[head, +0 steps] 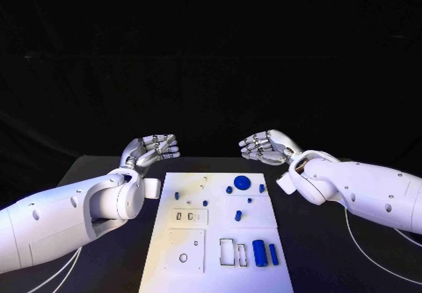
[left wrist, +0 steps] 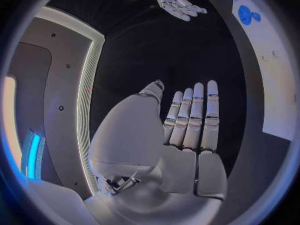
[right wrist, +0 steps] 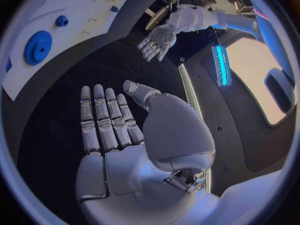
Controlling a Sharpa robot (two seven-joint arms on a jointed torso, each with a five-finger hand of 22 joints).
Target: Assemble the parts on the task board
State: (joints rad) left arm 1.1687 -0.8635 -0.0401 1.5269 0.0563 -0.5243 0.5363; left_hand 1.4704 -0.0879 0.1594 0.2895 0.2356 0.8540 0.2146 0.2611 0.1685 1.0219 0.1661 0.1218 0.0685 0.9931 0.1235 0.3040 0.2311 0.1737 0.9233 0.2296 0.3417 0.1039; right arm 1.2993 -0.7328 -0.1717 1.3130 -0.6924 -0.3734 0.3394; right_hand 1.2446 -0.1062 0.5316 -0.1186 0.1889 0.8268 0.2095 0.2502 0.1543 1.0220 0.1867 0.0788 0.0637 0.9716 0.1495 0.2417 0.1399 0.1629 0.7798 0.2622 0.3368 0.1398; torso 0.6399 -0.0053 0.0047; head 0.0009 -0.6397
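Note:
The white task board [head: 264, 232] lies in the middle of the table. On it lie small blue parts: a round disc [head: 242, 180] at the far end, a short peg [head: 237, 215] in the middle, and a long bar [head: 260, 253] with a thinner bar [head: 274, 254] near the front right. My left hand [head: 151, 149] hovers beyond the board's far left corner, empty and partly open. My right hand [head: 268, 147] hovers beyond the far right corner, also empty and partly open. The disc [right wrist: 37, 47] appears in the right wrist view.
Several smaller blue pieces [head: 205, 202] dot the board's far half. Rectangular cut-outs [head: 228, 251] and a round hole [head: 183, 258] mark the near half. The white block [head: 153, 188] at the board's left edge is part of my left wrist. Black table lies on both sides of the board.

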